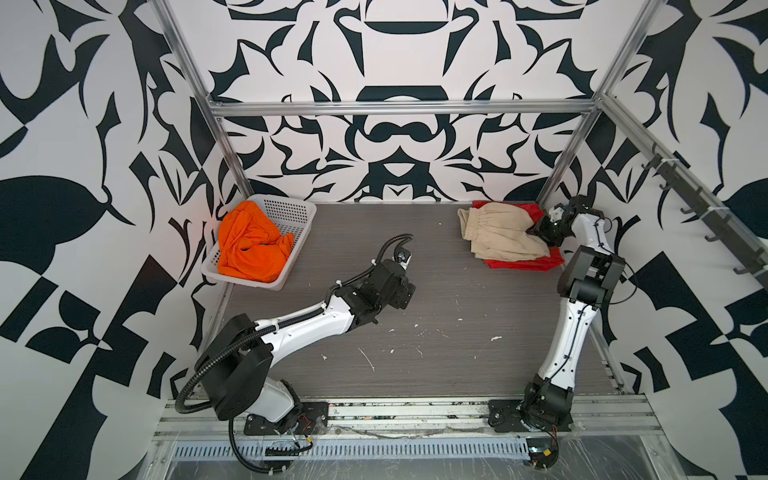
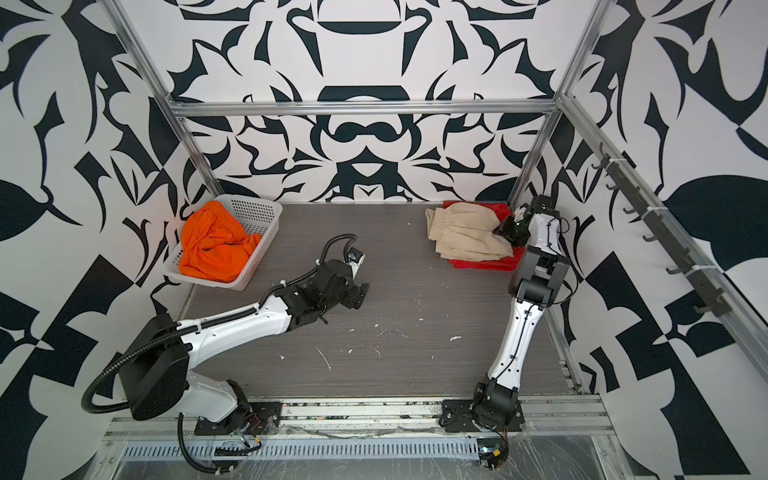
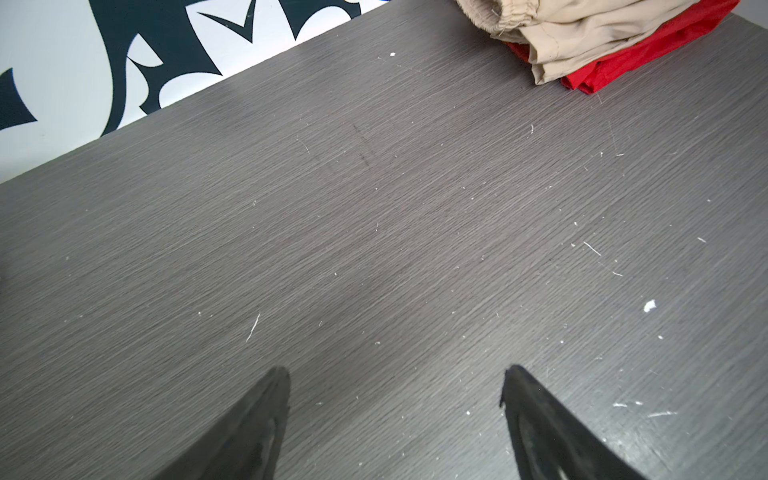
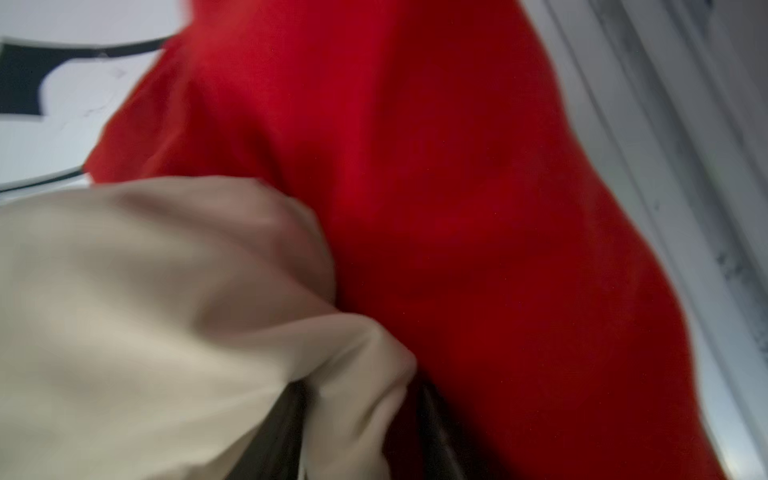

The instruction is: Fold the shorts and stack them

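The beige shorts lie folded on top of the red shorts at the table's far right. My right gripper sits at the beige pair's right edge. In the right wrist view its fingers stand apart around a fold of beige cloth, with red cloth behind; the picture is blurred. The orange shorts lie crumpled in the white basket at the far left. My left gripper hovers open and empty over mid-table.
The grey wood-grain table carries white scuffs and specks. Metal frame posts stand at the back corners, close behind the stack. A rail with hooks runs along the right wall.
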### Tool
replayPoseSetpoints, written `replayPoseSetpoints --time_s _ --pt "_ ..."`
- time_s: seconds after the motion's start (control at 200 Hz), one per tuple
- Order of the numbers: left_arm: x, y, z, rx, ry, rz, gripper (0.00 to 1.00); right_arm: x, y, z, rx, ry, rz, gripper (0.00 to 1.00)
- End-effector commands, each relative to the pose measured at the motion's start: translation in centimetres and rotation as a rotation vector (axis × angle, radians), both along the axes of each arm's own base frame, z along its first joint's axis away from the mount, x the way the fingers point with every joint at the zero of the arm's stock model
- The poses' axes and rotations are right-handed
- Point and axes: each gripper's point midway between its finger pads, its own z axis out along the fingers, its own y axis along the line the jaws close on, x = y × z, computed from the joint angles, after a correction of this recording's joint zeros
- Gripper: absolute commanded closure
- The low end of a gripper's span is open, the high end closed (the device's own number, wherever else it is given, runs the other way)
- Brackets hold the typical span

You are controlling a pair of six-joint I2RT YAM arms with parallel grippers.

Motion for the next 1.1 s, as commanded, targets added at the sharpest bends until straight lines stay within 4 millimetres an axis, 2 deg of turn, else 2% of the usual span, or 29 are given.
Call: replayPoseSetpoints --time_s 0.0,0.075,0.145,0.26,0.325,0.43,0.53,0.61,0.845,0.94,1.025,1.095 --pt "0.4 -0.2 0.9 -0.013 0.0 0.013 0.16 0.5 -0.3 6.3 -0.152 -0.1 -0.003 0.37" --pt "0.5 -0.2 1.2 -0.019 -0.004 0.015 0.16 0.2 -0.4 8.9 -0.242 -0.143 -0.013 0.23" --pt "0.5 -0.1 1.4 -0.023 -0.007 0.02 0.16 -0.5 -0.7 11.2 -0.338 -0.167 -0.034 0.18" --pt "0.5 0.0 1.8 -0.03 -0.013 0.029 0.16 -2.1 -0.9 14.1 -0.457 -0.213 -0.073 0.17" --pt "0.5 0.1 1.9 -0.033 -0.016 0.032 0.16 -2.8 -0.3 15.3 -0.501 -0.245 -0.074 0.17" --pt "0.6 0.1 2.1 -0.04 -0.019 0.035 0.16 -3.4 1.2 15.6 -0.544 -0.266 -0.039 0.17" --pt "0.6 0.1 2.1 -0.044 -0.022 0.039 0.16 -2.6 3.9 14.0 -0.43 -0.299 0.039 0.21" --pt "0.7 0.1 2.3 -0.052 -0.025 0.049 0.16 -2.0 4.9 11.3 -0.336 -0.257 0.054 0.25" --pt "1.3 1.9 2.7 -0.108 -0.015 0.114 0.16 -1.9 4.5 2.0 -0.244 -0.035 0.003 0.26" --pt "1.6 3.2 3.2 -0.139 -0.015 0.151 0.16 -2.5 4.6 -0.8 -0.216 0.041 -0.006 0.25" --pt "1.8 4.6 3.8 -0.17 -0.015 0.192 0.16 -2.9 4.8 -1.2 -0.21 0.048 -0.011 0.25" --pt "2.0 5.9 4.2 -0.183 -0.018 0.229 0.16 -2.9 5.1 0.6 -0.225 0.013 -0.01 0.22"
